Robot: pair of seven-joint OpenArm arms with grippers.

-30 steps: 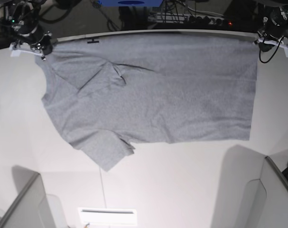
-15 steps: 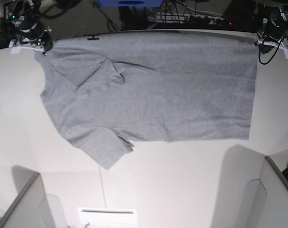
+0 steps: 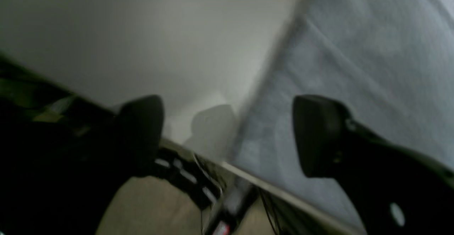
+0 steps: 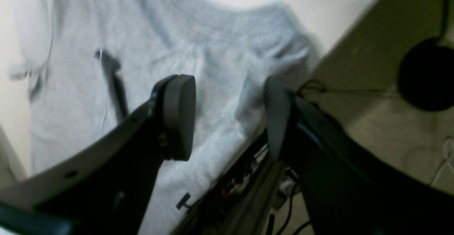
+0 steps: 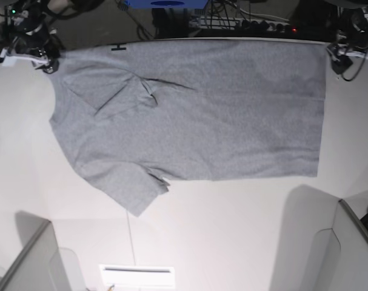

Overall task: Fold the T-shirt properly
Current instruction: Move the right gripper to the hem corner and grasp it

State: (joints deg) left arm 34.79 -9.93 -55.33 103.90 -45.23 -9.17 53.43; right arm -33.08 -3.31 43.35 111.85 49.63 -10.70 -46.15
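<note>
Two wrist views add what the base view lacks: both pincers stand spread wide with nothing between the pads. The base view shows the whole T-shirt lying flat across the upper half of the white table, sleeve folded inward at upper left. The left gripper hangs over the shirt's corner at the table's edge; the right gripper hangs over rumpled grey cloth.

Right end effector jaws apart over T-shirt shoulder at table edge; nothing gripped.
</note>
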